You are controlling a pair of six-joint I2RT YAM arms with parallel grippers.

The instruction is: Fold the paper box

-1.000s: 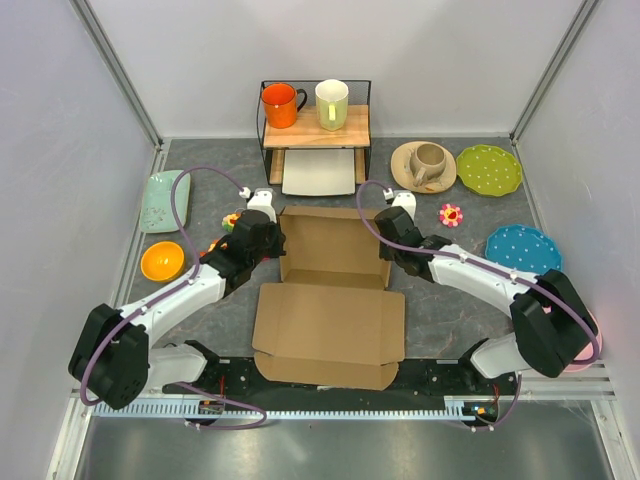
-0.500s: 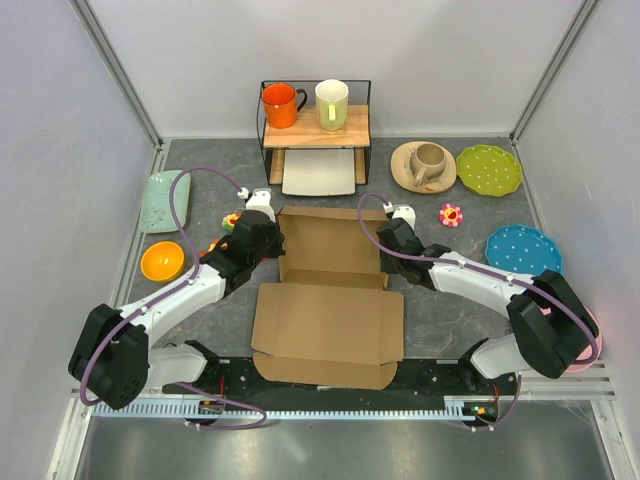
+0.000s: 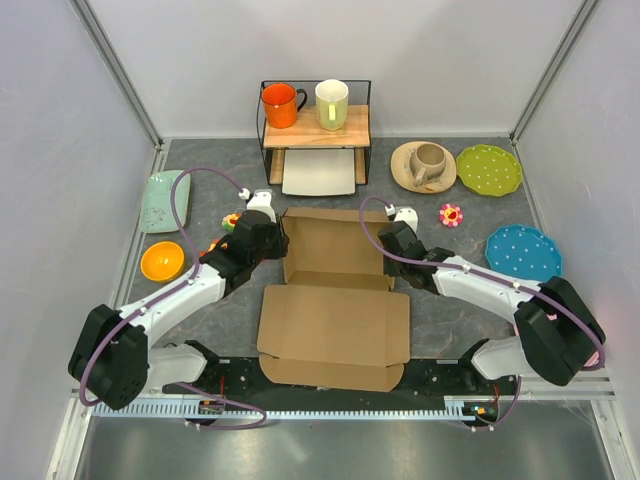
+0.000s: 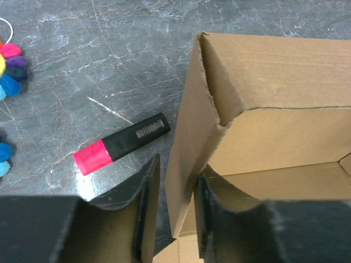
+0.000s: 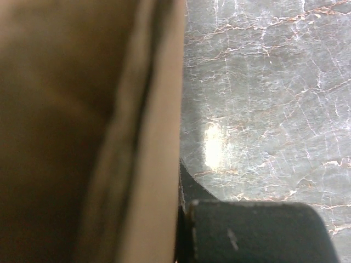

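The paper box [image 3: 335, 322], brown corrugated cardboard, lies in the middle of the table with its lid panel flat toward me and its far tray part [image 3: 335, 245] with walls raised. My left gripper [image 3: 276, 236] straddles the left wall [image 4: 189, 126]. Its jaws are open: the outer finger [image 4: 149, 181] stands clear of the cardboard, while the inner one sits close to the wall. My right gripper [image 3: 388, 241] is shut on the box's right wall [image 5: 148, 137]. One dark finger [image 5: 189, 189] presses against the cardboard, and the wall hides the other.
A black marker with a pink cap [image 4: 122, 142] lies just left of the box, near a pompom flower [image 3: 231, 220]. Behind stand a rack with two mugs [image 3: 315, 125] and a white tray [image 3: 320, 172]. Plates [image 3: 489, 169] lie right, an orange bowl [image 3: 162, 261] left.
The left gripper has opened from its grip on the left wall. The right gripper moved in to the right wall and shut on it. The box shifted slightly to the right.
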